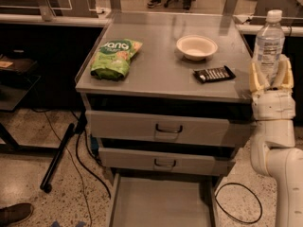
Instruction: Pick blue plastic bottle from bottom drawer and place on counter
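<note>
Tool [271, 69] around bottle [268, 37], beside counter [161, 67]

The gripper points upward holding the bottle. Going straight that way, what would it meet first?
Apparently nothing: above the gripper and its blue plastic bottle, right of the counter, the way looks free up to the picture's top, though depth is unclear.

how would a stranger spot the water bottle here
Start at the grey counter atop the drawer cabinet and look just past its right edge. The blue plastic bottle is upright there in the end effector, the only clear, white-capped item.
</note>
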